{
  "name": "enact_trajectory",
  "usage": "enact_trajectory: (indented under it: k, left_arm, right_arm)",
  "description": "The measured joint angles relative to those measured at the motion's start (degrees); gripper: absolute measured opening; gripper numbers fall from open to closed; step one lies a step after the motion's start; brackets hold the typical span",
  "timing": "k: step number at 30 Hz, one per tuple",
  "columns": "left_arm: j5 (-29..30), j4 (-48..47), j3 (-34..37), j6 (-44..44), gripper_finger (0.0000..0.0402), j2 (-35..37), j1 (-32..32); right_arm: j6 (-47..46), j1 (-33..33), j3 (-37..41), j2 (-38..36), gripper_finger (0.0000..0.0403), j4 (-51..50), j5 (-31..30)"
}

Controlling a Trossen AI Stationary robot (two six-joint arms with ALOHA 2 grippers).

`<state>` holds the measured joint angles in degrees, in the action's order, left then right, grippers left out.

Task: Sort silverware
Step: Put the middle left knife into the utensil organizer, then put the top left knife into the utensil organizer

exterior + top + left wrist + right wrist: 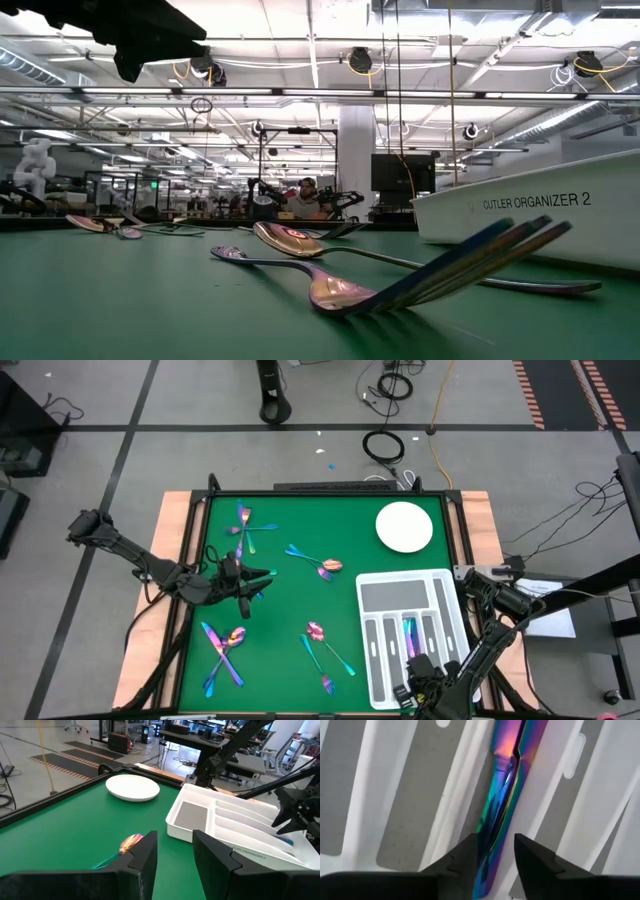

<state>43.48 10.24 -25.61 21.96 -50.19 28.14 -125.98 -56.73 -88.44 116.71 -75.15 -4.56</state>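
Right gripper (492, 860): low over the white tray (372, 660), fingers spread either side of iridescent pieces (506, 795) lying lengthwise in a slot; apparently just set there, matching type to compartment.
Left gripper (172, 852): above the green mat (280, 650), fingers spread, empty, aimed toward a loose spoon (131, 841).
Remaining silverware (222, 650): scattered across the mat, unsorted.
Plate (404, 526): bare, beside the tray.

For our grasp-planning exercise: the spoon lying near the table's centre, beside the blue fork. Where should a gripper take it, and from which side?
Grip the spoon at its slim handle, just behind the bowl, coming straight down from above with the fingers across the handle. It lies flat on the green mat, so a side approach would probably only push it. The fork lies close alongside, so stay near the bowl end.
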Motion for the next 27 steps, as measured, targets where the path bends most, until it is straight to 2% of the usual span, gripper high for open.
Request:
enact_trajectory:
  k: [5,14,19,24,27]
  left_arm:
    - [-0.01,0.00,0.00,0.04,0.0125,0.00,0.00]
    - [-3.70,-0.25,0.00,-0.03,0.0125,0.12,0.00]
    - [-7.51,-1.14,0.00,0.03,0.0125,0.13,0.00]
    - [-7.85,-5.46,0.00,0.87,0.0125,0.03,0.02]
    - [-7.43,-7.36,0.00,1.73,0.0125,-0.58,0.02]
  right_arm:
    - [1.37,0.00,0.00,-0.02,0.0143,-0.07,0.02]
    - [2.72,0.61,0.00,-3.61,0.0144,-3.05,-2.09]
    - [4.31,1.37,0.00,-8.00,0.0144,-4.14,-7.83]
    - [8.51,3.00,0.00,-11.48,0.0144,-4.07,-16.47]
    - [14.19,5.07,0.00,-12.72,0.0144,-4.03,-19.98]
